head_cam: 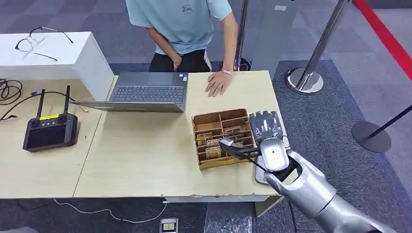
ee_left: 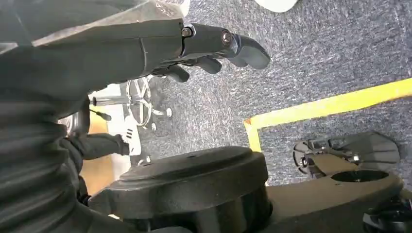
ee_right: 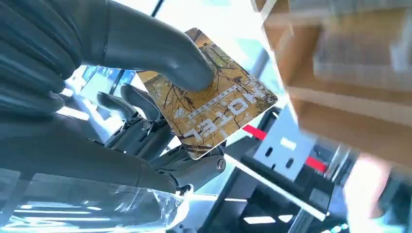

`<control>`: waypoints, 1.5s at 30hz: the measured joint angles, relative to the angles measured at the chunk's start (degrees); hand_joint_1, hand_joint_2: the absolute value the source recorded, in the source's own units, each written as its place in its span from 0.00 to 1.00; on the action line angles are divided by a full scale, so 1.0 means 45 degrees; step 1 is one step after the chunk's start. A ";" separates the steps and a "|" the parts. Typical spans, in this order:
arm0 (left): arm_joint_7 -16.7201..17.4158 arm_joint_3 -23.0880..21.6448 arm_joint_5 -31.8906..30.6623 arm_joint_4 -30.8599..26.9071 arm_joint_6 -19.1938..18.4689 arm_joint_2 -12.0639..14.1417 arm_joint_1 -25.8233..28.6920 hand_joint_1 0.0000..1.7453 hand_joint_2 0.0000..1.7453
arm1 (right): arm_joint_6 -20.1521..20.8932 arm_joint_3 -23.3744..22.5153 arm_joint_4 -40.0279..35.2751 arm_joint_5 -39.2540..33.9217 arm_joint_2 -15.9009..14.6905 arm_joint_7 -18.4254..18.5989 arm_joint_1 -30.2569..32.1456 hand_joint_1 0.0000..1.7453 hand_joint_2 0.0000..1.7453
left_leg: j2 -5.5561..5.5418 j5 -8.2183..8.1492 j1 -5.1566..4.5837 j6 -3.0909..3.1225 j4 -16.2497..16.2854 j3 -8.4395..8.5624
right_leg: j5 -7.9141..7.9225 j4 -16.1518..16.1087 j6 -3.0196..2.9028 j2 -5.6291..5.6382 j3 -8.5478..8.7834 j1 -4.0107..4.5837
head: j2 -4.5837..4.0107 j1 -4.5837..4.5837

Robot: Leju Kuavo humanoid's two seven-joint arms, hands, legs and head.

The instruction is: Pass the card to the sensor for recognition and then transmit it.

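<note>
My right hand [head_cam: 245, 149] reaches over the near right part of a brown cardboard box [head_cam: 210, 118] with compartments that hold several cards. In the right wrist view the hand [ee_right: 145, 121] pinches a yellow-brown card [ee_right: 218, 104] printed with bare trees and the word HOTEL, thumb on its face and fingers under it. The box wall [ee_right: 340, 97] is blurred close beside the card. A flat grey device [head_cam: 259, 172] lies at the table's right edge, partly under my wrist. My left hand [ee_left: 214, 46] hangs over grey carpet, fingers loosely apart and holding nothing.
A person stands at the far side with one hand [head_cam: 218, 82] flat on the table. An open laptop [head_cam: 145, 92] lies at the far middle, a black remote controller [head_cam: 48, 131] at the left, glasses on a white box [head_cam: 82, 58]. Stanchion bases [head_cam: 305, 80] stand to the right.
</note>
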 joint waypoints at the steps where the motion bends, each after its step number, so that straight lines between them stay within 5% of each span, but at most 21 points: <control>1: -0.0082 0.0000 0.0043 0.0000 0.0091 0.0005 0.0007 0.00 1.00 | -0.0266 -0.0101 -0.0087 -0.0106 0.0053 0.0000 -0.0007 1.00 1.00 | 0.0001 0.0000 0.0000 0.0000 0.0000 -0.0001 | -0.0001 0.0002 -0.0001 0.0000 0.0000 0.0001 | 0.0000 0.0000; 13: -0.0888 0.0063 0.0539 0.0039 0.0884 0.0262 0.0040 0.00 1.00 | -0.3950 -0.0636 -0.0349 -0.2818 0.0889 0.0000 -0.0250 1.00 1.00 | 0.0001 0.0000 0.0000 0.0000 -0.0002 -0.0006 | -0.0001 0.0003 -0.0002 0.0000 -0.0001 0.0001 | 0.0000 0.0005; 20: -0.0313 0.0112 0.0539 0.0043 0.1035 0.0461 0.0029 0.00 1.00 | -0.7343 -0.0612 0.0149 -0.5243 0.1553 -0.0321 -0.0279 1.00 1.00 | 0.0002 0.0000 0.0001 0.0000 -0.0004 -0.0012 | -0.0002 0.0003 -0.0002 0.0000 -0.0006 0.0002 | 0.0000 0.0000; 27: 0.0457 0.0112 0.0408 0.0039 0.0859 0.0578 0.0029 0.00 1.00 | -0.9501 -0.0602 0.1021 -0.6791 0.1996 -0.1162 -0.0263 1.00 1.00 | 0.0001 0.0000 0.0001 -0.0001 -0.0003 -0.0022 | -0.0002 0.0003 -0.0002 -0.0001 -0.0019 0.0001 | 0.0000 0.0000; 32: 0.0709 0.0112 0.0311 0.0039 0.0743 0.0641 0.0030 0.00 1.00 | -1.0126 -0.0947 0.1492 -0.7956 0.2191 -0.2571 -0.0045 1.00 1.00 | 0.0002 0.0000 0.0000 0.0000 -0.0001 -0.0024 | -0.0002 0.0002 -0.0002 0.0000 -0.0021 0.0000 | 0.0000 0.0000; 34: 0.0714 0.0112 0.0247 0.0039 0.0748 0.0700 0.0029 0.00 1.00 | -1.0146 -0.1322 0.1667 -0.8797 0.2434 -0.3718 0.0150 1.00 1.00 | 0.0002 0.0000 0.0000 0.0000 -0.0002 -0.0025 | -0.0002 0.0002 -0.0002 0.0000 -0.0024 0.0001 | 0.0000 0.0000; 40: 0.0006 0.0112 0.0146 0.0039 0.1020 0.0952 0.0026 0.00 1.00 | -1.0184 -0.3034 0.2637 -1.0882 0.3287 -0.6604 0.0472 1.00 1.00 | 0.0003 0.0000 0.0005 -0.0001 -0.0004 -0.0028 | -0.0002 0.0002 -0.0002 0.0000 -0.0029 0.0005 | 0.0000 0.0000; 45: 0.0000 0.0112 -0.0073 0.0039 0.0937 0.1278 0.0016 0.00 1.00 | -1.0204 -0.4246 0.3420 -1.2250 0.3910 -0.8176 0.0558 1.00 1.00 | 0.0005 0.0001 0.0006 -0.0001 -0.0003 -0.0026 | -0.0002 0.0003 -0.0003 0.0001 -0.0029 0.0006 | 0.0000 0.0000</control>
